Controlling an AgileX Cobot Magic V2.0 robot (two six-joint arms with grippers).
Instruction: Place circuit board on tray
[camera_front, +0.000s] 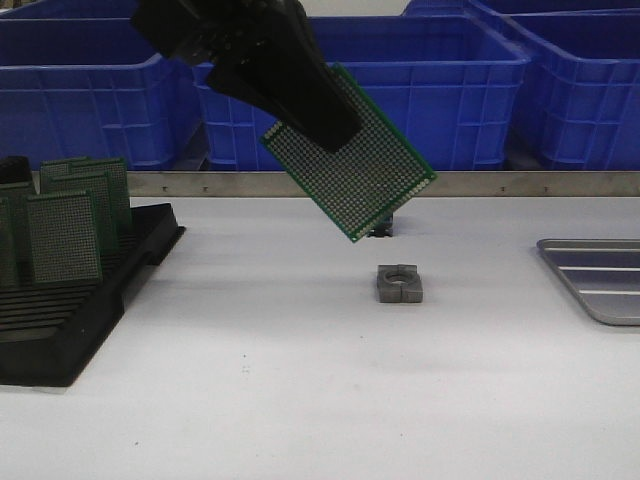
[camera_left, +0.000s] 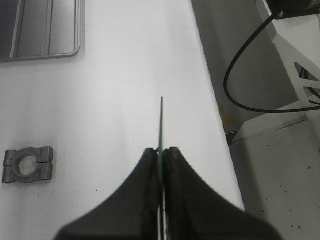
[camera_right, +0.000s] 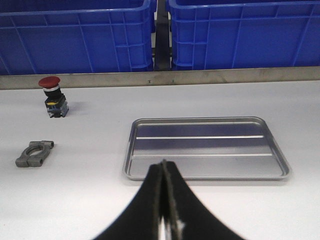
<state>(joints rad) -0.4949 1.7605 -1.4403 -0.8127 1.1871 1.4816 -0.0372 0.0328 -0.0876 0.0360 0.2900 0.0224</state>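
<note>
- Gripping the circuit board (camera_front: 350, 160) by its upper-left edge, the left gripper (camera_front: 320, 130) holds it tilted in the air above the middle of the table (camera_front: 300, 400), well clear of the surface.
- From the left wrist view the board (camera_left: 161, 130) shows edge-on, a thin green line clamped between the two black fingers (camera_left: 145, 175).
- The tray (camera_front: 600, 280) lies at about 3 o'clock from the board in the front view, well apart from it and bare.
- To my eye the carry is under way: the arm should travel right, pass over the small grey clamp (camera_front: 400, 283) without dipping, level the board, and let go only once it is low over the tray floor.
- Grip sits on one edge only, so I would move slowly; a swing could twist the board in the fingers.
- The right gripper (camera_right: 164, 170) is held well back from the tray's (camera_right: 205, 145) near rim, closed with nothing between its tips; it may need to keep out of the way.
- Hard to see: the tray is cut off at the front view's right edge, and the board hides most of the red button (camera_right: 52, 95) behind it there.
- At 9 o'clock a black rack (camera_front: 90, 300) of spare boards is also partly cropped.
</note>
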